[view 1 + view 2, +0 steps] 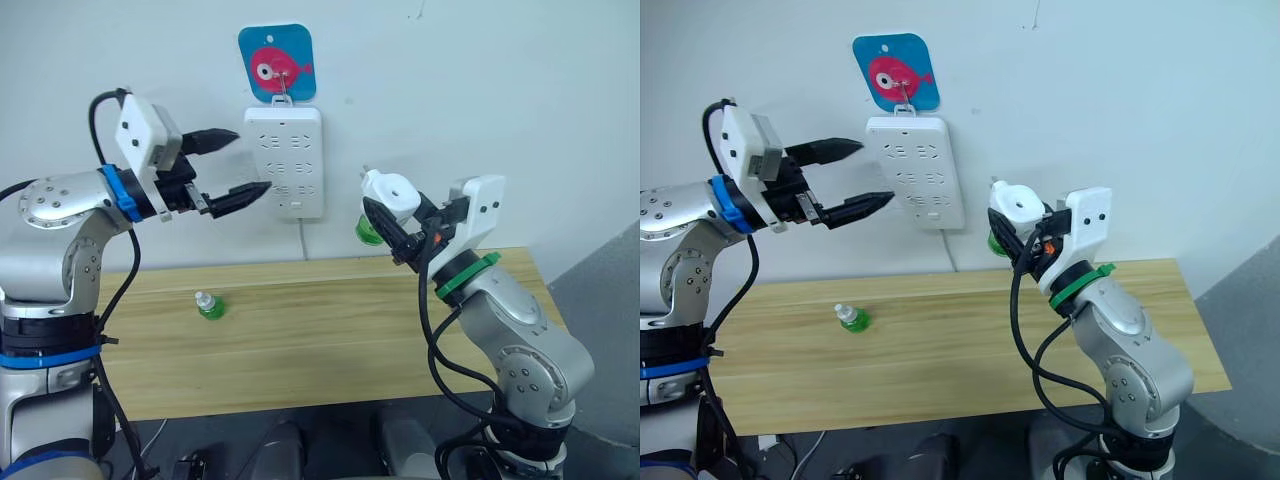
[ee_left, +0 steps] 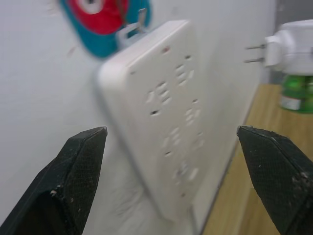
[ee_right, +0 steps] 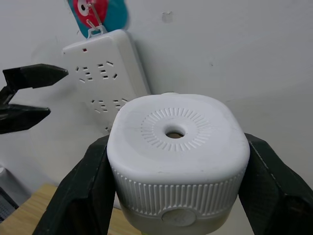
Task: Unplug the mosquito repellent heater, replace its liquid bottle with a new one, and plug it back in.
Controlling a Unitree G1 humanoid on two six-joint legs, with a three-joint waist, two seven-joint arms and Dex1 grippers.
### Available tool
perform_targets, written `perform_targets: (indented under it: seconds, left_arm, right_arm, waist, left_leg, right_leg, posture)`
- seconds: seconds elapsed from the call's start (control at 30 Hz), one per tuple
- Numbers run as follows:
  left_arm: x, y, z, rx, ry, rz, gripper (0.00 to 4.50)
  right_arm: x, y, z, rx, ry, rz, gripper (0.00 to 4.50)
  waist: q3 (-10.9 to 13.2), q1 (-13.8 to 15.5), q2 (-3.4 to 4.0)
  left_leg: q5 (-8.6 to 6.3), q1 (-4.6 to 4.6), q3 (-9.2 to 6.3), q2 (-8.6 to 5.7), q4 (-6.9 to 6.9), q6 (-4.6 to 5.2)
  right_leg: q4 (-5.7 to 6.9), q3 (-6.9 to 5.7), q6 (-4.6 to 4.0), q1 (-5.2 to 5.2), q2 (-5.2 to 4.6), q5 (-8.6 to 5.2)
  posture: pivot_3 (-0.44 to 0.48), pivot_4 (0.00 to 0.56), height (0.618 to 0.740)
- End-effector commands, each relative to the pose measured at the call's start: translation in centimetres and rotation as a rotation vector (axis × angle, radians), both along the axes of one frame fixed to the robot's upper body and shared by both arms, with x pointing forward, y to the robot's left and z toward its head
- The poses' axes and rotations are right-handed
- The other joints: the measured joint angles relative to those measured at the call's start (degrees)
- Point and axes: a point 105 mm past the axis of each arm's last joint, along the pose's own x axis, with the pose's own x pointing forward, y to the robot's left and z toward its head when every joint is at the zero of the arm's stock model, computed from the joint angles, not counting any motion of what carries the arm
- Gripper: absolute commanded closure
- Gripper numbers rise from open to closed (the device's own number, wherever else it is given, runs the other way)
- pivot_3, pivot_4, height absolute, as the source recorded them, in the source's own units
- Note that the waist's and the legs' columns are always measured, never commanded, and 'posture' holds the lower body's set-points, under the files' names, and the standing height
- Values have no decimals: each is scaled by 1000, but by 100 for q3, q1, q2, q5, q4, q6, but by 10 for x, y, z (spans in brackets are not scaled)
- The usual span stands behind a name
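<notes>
Clamped in the right pincer (image 1: 400, 232), the heater (image 1: 392, 193) with bottle (image 1: 368, 229) hangs at 3 o'clock of the strip (image 1: 287, 160), left pincer (image 1: 232, 165) wide open and empty; misaligned prongs could jam.

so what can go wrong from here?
1. The right gripper holds the heater clear of the power strip, gripping only its white body; the green bottle hangs below, so a twist might shift the heater.
2. The left gripper, open, sits close to the power strip and might knock it.
3. The capped bottle lies on the table and could roll.
</notes>
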Motion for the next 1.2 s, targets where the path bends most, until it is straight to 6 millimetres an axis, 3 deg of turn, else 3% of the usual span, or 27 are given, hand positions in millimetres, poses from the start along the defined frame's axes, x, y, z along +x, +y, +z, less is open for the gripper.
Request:
perform_targets:
  seconds: [0.03,0.3,0.47,0.6,0.7,0.87,1.13,1.2]
  left_arm:
    - [-19,-23,-6,26,27,-122,0]
    - [-34,-54,-35,-107,125,-220,0]
    - [-39,-75,-74,-104,159,-262,0]
    - [-18,-84,-89,-152,151,-207,0]
    - [-1,-92,-84,-184,108,-187,0]
    - [8,-101,-77,-185,76,-223,0]
    - [-14,-106,-94,-145,205,-382,0]
    - [-12,-106,-95,-134,196,-366,0]
  right_arm:
    - [-6,-4,12,89,-25,4,1549]
    - [-3,-18,5,358,118,-47,1549]
    - [-8,-20,-11,503,243,-27,1549]
    - [-9,-21,-21,588,307,19,1549]
    - [-1,-26,-22,637,327,39,1549]
    - [12,-38,-26,648,343,59,1549]
    - [25,-58,-23,650,360,102,1549]
    - [28,-62,-21,672,369,115,1549]
  waist:
    - [0,-3,0]
    - [-2,-7,4]
    - [-4,-21,7]
    - [-6,-19,8]
    - [-12,-17,7]
    - [-12,-139,9]
    - [-12,-196,10]
    - [-12,-188,10]
  left_leg:
    - [0,0,1,1,0,0]
    - [0,-1,6,2,2,0]
    - [0,0,12,3,2,0]
    - [-4,0,15,4,4,9]
    - [-10,1,15,-1,13,21]
    - [-9,1,23,-1,9,20]
    - [-10,6,40,1,9,21]
    - [-17,11,44,2,7,34]
  right_leg:
    - [0,0,0,0,1,0]
    - [1,4,0,0,0,0]
    - [1,9,-1,0,-2,0]
    - [4,9,-1,0,2,0]
    - [4,8,0,7,2,1]
    - [4,13,0,4,3,1]
    - [3,32,0,4,7,1]
    - [4,38,0,4,10,0]
  posture:
    - [-104,144,740]
    - [-127,149,740]
    - [-151,155,740]
    - [-170,159,740]
    - [-187,159,740]
    - [-180,160,740]
    - [-153,168,740]
    - [-149,170,740]
